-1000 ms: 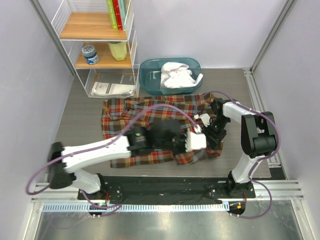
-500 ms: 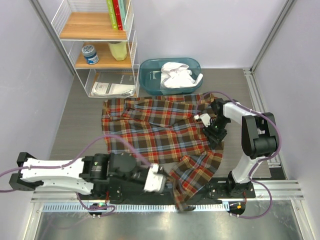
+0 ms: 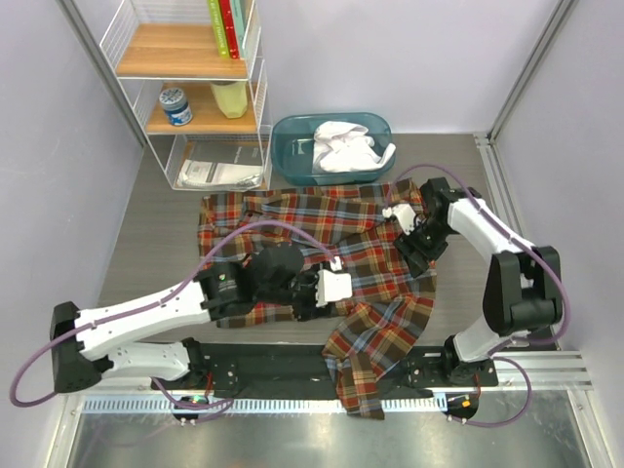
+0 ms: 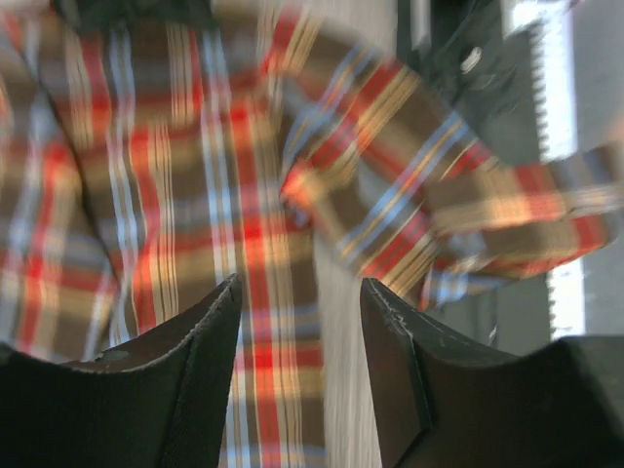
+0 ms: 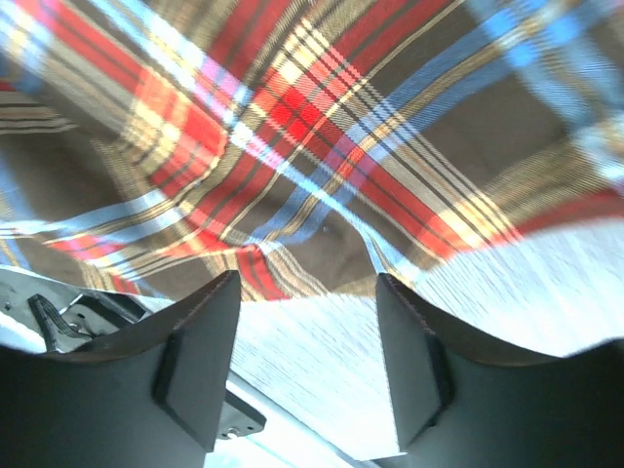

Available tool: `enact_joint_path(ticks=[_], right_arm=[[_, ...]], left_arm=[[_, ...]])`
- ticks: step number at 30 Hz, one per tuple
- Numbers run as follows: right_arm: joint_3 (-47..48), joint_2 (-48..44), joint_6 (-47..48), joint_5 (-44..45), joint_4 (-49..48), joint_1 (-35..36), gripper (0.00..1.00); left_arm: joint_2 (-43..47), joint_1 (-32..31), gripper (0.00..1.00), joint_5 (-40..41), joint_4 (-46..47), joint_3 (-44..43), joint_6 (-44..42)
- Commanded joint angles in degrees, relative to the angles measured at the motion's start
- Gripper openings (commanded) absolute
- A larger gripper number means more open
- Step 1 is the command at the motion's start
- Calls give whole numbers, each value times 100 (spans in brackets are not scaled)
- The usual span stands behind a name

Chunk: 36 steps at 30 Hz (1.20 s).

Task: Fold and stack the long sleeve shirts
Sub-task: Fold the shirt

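Note:
One of the long sleeve shirts, a plaid flannel point(image 3: 292, 219), lies spread on the table, and one sleeve point(image 3: 375, 356) trails over the near edge onto the black base. My left gripper point(image 3: 343, 288) hovers open over the shirt's middle. In the left wrist view the plaid flannel point(image 4: 244, 195) passes under the left gripper point(image 4: 300, 283), with nothing between the fingers. My right gripper point(image 3: 411, 246) stands open at the shirt's right edge. The right wrist view shows the right gripper point(image 5: 307, 278) over bare table beside the plaid flannel point(image 5: 322, 127). A white shirt point(image 3: 346, 146) lies bunched in the bin.
The teal bin point(image 3: 283, 146) stands behind the plaid shirt. A wire shelf point(image 3: 190, 88) at the back left holds books, a jar, a container and papers. The black base plate point(image 3: 273, 366) runs along the near edge.
My left gripper pulled the sleeve toward the near edge, let it go and came back over the shirt. The sleeve now hangs over the edge. The right gripper opened wider and shifted slightly back.

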State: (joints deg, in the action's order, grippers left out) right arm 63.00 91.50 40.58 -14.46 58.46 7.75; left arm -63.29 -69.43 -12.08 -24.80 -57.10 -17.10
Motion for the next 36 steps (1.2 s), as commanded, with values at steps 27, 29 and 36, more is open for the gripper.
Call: enact_joint_path(ticks=[27, 29, 36], right_arm=[[-666, -2365, 416, -549, 817, -19, 68], [-640, -2479, 433, -584, 738, -19, 68], [-403, -2997, 276, -1252, 107, -360, 70]], left_arm=[[-3280, -1777, 0, -1296, -1432, -1795, -3039], [-2665, -1523, 0, -1517, -958, -1840, -1971], [-1617, -459, 0, 53, 317, -1734, 609]])
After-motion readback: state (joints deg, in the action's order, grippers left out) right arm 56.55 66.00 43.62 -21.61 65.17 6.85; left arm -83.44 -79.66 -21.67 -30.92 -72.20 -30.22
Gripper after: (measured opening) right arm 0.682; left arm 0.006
